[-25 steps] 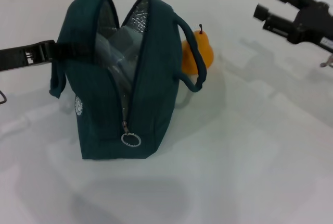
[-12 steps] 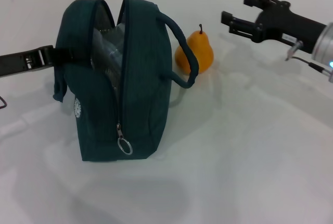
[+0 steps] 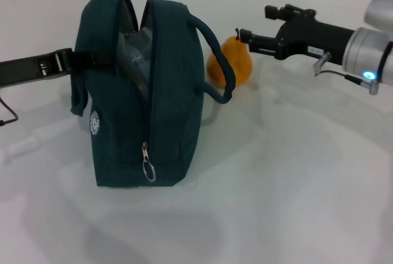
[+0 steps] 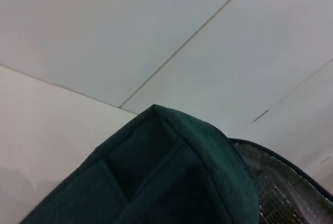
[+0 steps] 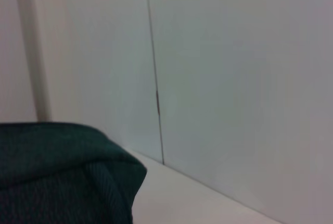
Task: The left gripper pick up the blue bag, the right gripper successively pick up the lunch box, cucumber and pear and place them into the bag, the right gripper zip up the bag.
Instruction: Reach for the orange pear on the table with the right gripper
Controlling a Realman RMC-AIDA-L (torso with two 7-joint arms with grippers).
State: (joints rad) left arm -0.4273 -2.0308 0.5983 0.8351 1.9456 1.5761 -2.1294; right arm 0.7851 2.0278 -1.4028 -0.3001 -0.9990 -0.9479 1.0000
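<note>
The right gripper (image 3: 250,37) reached in from the right edge of the counter, its black fingers (image 3: 258,34) stretched level toward the pear (image 3: 232,61), tips right at the pear's stem and upper part. Its fingers stood wide apart, one above the other, with nothing between them (contact with the pear could not be told).

The pear sat upright on the white counter (image 3: 295,178) toward the far edge, just beside the right side of the blue bag (image 3: 144,92), partly behind the bag's right loop handle (image 3: 216,55).

The left gripper (image 3: 67,62) came in from the left edge, clamped on the bag's left handle strap at the bag's upper left side, holding the bag upright.

The bag stood left of centre. Its zipper was partway open at the top, with the metal ring pull (image 3: 148,170) hanging low on the near face. Through the opening a clear plastic shape, the lunch box (image 3: 132,52), showed inside against the lining. A small round white logo (image 3: 94,123) sat on the bag's left side.

The left wrist view showed mostly white wall, with the bag's teal fabric (image 4: 171,172) and a bit of silvery lining (image 4: 291,193) at the bottom; the right wrist view showed a corner of teal fabric (image 5: 62,172) against the wall.
</note>
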